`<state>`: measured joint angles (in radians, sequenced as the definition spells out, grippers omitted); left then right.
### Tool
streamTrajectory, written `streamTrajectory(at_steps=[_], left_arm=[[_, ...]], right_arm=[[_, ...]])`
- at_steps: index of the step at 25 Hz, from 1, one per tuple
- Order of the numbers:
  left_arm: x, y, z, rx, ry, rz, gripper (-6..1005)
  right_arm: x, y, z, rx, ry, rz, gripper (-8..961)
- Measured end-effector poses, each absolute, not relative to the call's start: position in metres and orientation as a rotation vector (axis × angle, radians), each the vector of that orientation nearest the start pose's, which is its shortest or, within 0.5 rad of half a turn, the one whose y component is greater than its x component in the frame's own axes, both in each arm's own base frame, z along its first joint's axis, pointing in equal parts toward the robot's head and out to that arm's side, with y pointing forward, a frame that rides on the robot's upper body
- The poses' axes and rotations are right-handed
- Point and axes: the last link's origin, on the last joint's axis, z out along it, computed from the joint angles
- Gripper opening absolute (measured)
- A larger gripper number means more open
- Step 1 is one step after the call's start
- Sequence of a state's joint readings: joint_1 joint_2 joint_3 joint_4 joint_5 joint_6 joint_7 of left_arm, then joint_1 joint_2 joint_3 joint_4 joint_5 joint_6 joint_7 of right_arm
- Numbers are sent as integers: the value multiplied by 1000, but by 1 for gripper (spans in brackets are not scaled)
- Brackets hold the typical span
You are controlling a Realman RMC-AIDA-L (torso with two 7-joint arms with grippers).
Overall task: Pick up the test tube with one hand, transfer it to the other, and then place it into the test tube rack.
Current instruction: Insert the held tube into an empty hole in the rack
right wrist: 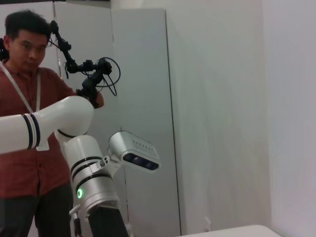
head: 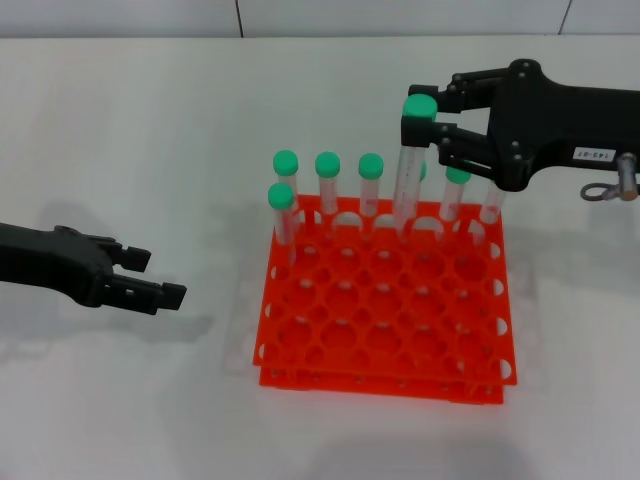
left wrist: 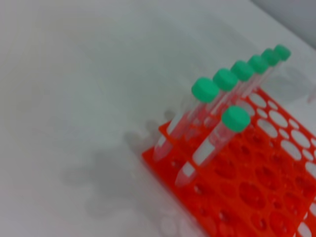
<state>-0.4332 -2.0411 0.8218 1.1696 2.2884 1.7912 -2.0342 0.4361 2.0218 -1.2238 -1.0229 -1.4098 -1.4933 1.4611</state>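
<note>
Pinching the tube (head: 409, 170) by its cap in my right gripper (head: 424, 124) over the rack's (head: 385, 300) back row, my left gripper (head: 150, 278) rests apart, empty.

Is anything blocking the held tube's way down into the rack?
Nothing visible. The right end effector holds the test tube over the test tube rack's back row, between seated tubes. Left end effector idles aside.

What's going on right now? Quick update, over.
Right gripper shut on test tube, tip at rack's back row. Left gripper open, empty, beside the rack. Neighbouring tubes close.
</note>
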Motion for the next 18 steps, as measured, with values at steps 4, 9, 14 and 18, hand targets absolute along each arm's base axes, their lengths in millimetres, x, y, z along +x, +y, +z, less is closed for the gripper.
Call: streamTrajectory(at_steps=[4, 9, 14, 18], left_arm=[[-265, 307, 63, -2786, -1037, -100, 879], [-264, 307, 60, -2829, -947, -92, 879], [-263, 304, 53, -2876, -881, -64, 879], [-264, 302, 51, -2898, -840, -54, 879]], right_arm=[[159, 338, 24, -2747, 161, 995, 266], [153, 341, 17, -2734, 169, 1002, 266], [148, 340, 9, -2735, 155, 1016, 266], [145, 340, 3, -2729, 139, 1012, 267]])
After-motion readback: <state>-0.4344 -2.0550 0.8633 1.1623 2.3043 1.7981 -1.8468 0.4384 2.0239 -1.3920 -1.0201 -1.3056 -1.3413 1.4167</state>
